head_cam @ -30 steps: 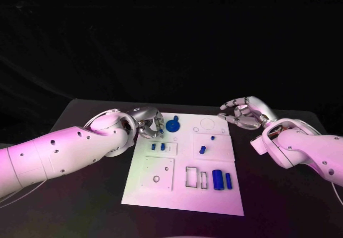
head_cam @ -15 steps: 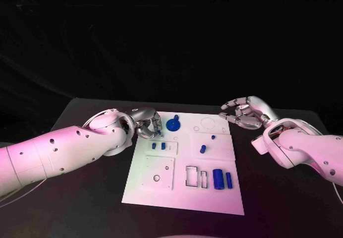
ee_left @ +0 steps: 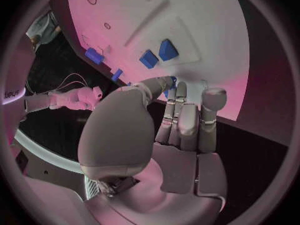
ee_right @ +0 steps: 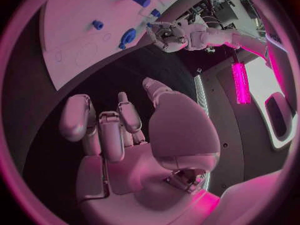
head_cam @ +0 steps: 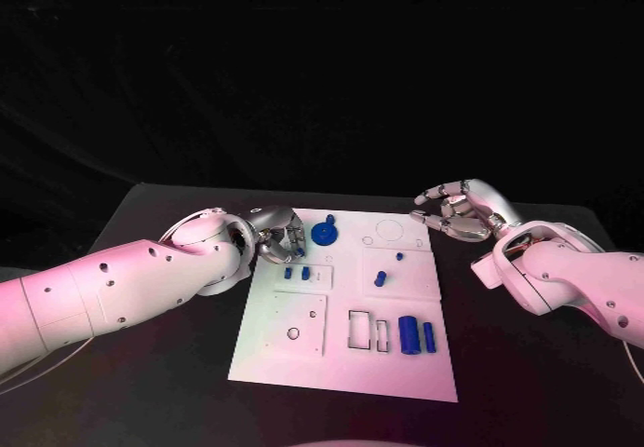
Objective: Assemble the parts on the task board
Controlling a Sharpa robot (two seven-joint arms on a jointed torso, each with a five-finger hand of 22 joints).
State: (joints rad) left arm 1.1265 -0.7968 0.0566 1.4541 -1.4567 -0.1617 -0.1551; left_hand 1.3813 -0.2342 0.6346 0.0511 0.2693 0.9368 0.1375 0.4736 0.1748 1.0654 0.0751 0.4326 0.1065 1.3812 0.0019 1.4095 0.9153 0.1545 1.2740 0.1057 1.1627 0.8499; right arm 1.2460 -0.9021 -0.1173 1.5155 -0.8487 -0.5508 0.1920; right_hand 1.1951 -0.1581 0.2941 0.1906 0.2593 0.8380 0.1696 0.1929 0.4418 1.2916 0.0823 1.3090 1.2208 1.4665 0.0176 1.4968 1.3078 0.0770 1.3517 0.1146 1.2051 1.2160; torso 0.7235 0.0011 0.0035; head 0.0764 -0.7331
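The white task board (head_cam: 342,368) lies in the centre of the head view on the black table (head_cam: 161,372), with small blue parts scattered across its panels. The left hand (head_cam: 279,233) sits at the board's upper-left corner, just left of a round blue part with a stem (head_cam: 325,232); its fingers are curled inward, and whether they touch that part cannot be told. In the left wrist view the same hand (ee_left: 181,120) shows its fingers drawn close together with a small blue part held between thumb and fingertips. The right hand (head_cam: 456,212) hovers off the board's upper-right corner, fingers curled in on nothing. Two blue cylinders (head_cam: 418,336) lie side by side at the board's lower right; two small blue blocks (head_cam: 297,274) sit left of centre.
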